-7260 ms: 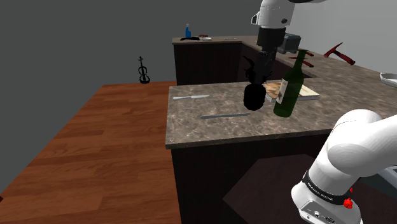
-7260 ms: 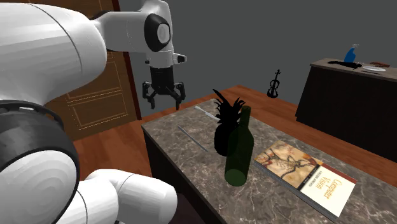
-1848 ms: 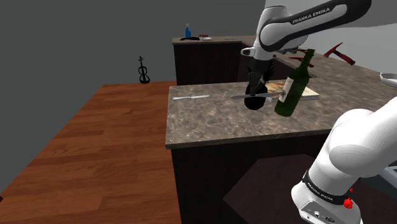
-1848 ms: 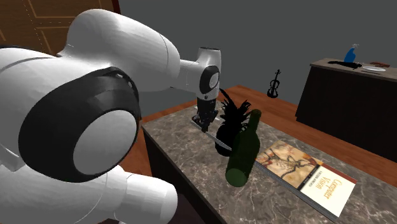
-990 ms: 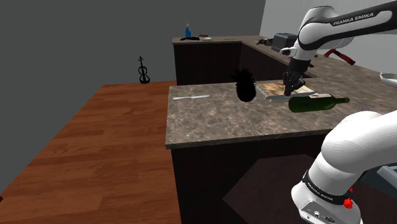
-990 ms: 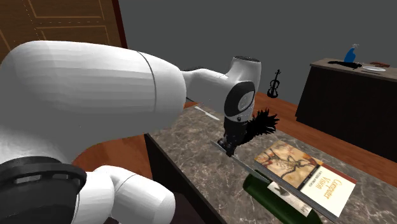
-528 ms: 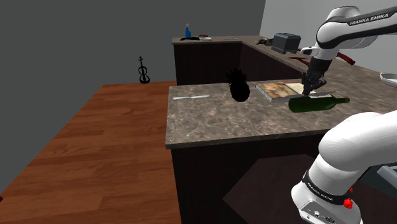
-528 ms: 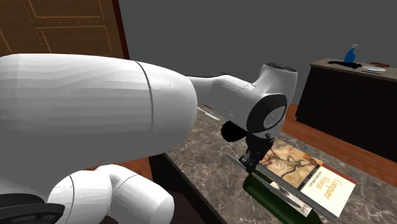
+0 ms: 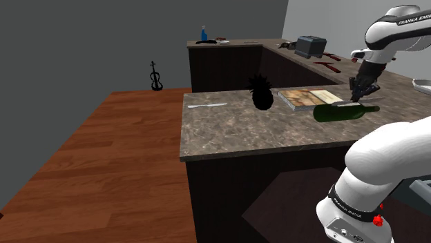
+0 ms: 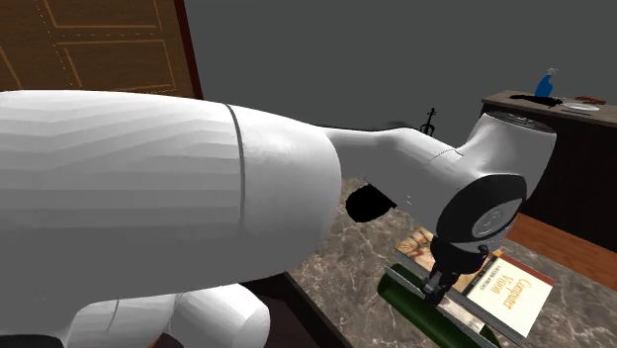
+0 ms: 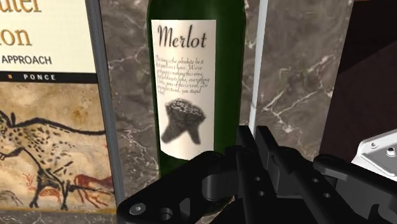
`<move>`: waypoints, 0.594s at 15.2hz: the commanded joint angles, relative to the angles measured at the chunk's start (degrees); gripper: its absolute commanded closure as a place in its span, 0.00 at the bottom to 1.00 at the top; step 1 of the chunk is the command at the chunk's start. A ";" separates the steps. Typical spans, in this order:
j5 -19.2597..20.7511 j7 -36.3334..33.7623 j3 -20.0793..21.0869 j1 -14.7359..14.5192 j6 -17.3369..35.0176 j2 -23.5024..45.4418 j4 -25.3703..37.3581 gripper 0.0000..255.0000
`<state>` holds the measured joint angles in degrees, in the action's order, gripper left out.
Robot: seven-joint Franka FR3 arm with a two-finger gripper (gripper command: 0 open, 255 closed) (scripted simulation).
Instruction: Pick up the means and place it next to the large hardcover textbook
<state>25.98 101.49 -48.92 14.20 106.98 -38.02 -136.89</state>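
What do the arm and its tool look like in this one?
White arm of smooth rounded segments with dark joint rings, black FRANKA lettering on the upper link, and a small red knob near the base. The tool is all black and blocky, with screw holes.

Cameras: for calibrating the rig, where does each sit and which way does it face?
Shoulder view: beside the arm, which shows lower right, looking down across the counter.
Second exterior view: close behind the arm, facing along the counter.
Wrist view: on the hand, looking down at the bottle; black jaws clasp a knife.
All share the bottle and book.
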 commanded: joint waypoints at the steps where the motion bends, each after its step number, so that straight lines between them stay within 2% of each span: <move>1: 0.79 3.16 -3.07 0.05 0.20 1.03 1.76 1.00; 5: 0.98 9.34 -9.90 -1.82 0.35 4.34 7.07 1.00; 8: 0.27 14.76 -16.90 -4.99 0.55 7.63 12.23 1.00; 9: 0.42 14.74 -17.41 -5.19 1.31 7.74 11.67 1.00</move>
<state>26.33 115.11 -65.20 9.26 108.42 -30.54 -126.01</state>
